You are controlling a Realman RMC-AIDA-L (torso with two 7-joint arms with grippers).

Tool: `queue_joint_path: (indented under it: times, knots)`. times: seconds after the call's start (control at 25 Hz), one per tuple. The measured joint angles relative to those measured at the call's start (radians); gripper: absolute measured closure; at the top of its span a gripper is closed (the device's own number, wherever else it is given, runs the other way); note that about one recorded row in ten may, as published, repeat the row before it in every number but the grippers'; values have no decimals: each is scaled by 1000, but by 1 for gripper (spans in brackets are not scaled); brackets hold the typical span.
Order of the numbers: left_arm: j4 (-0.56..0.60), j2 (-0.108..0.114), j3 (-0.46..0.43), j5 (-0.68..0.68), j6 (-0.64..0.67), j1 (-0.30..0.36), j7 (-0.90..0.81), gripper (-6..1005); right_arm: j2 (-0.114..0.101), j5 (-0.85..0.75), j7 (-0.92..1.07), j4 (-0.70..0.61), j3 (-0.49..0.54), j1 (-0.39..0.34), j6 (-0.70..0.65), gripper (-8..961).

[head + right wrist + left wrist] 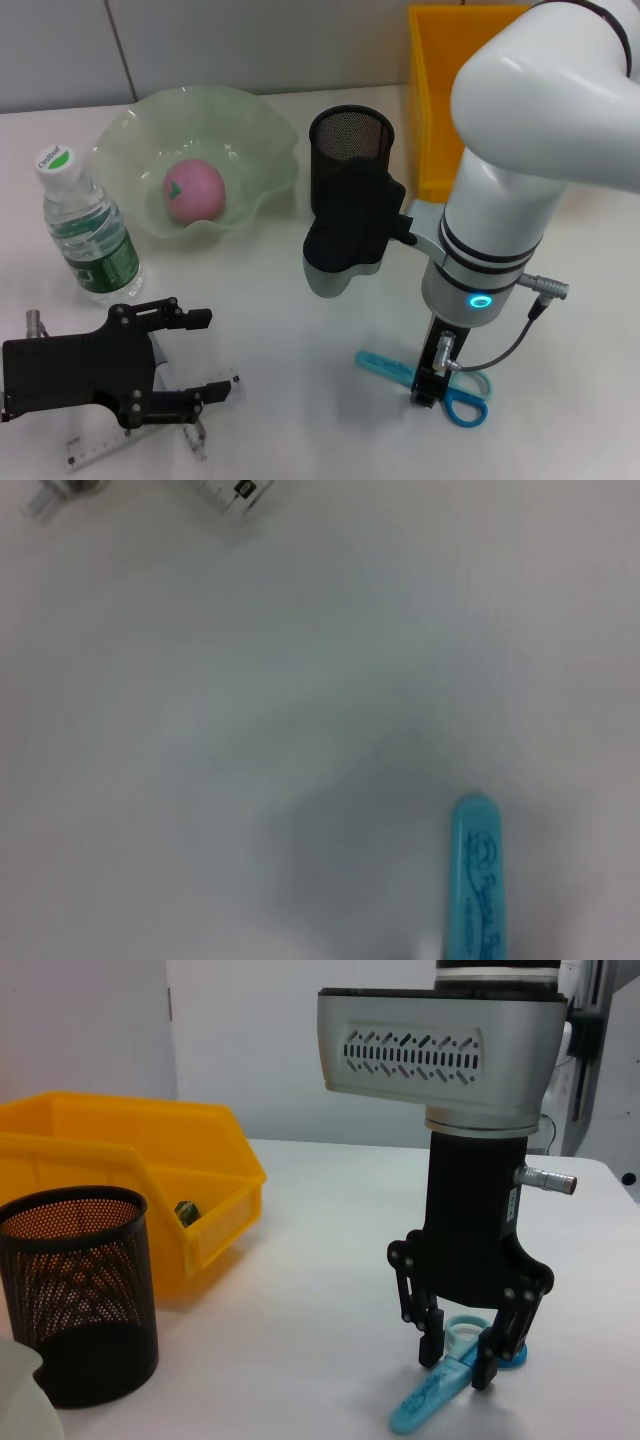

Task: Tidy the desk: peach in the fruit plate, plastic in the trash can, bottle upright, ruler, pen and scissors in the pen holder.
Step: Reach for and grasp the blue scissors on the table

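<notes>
Your right hand (428, 385) is down at the bench (290, 340), pointing straight at it, with its two fingers (432, 1332) set narrowly on either side of the blue scissors (440, 385); from the left wrist view the fingertips sit just at the bench surface and close against the scissors near the handle rings, though you cannot tell for sure whether they are pressing on them. The scissors lie flat, their sheathed blade end (478, 880) pointing toward your left side. Your left hand (190, 355) hovers low at the near left of the bench, fingers spread wide and holding nothing, directly over the clear ruler (105, 448), which lies flat beneath it. The black mesh pen holder (350, 175) stands upright in the middle of the bench, just behind the right arm's wrist. The peach (194, 190) rests in the pale green fruit plate (130, 135) at the back left. The water bottle (85, 230) stands upright beside that plate, on its near left, cap up. The yellow bin (430, 110) sits at the back right, and the left wrist view shows a small dark item (185, 1212) lying inside it, too small to identify.
</notes>
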Motion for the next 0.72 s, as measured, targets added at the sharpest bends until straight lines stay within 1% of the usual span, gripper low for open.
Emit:
queue_joint_path:
  times: [0.72]
  knots:
    - [5,0,0,0,-3,0,1,186,0,4,2,7,0,2,0,646]
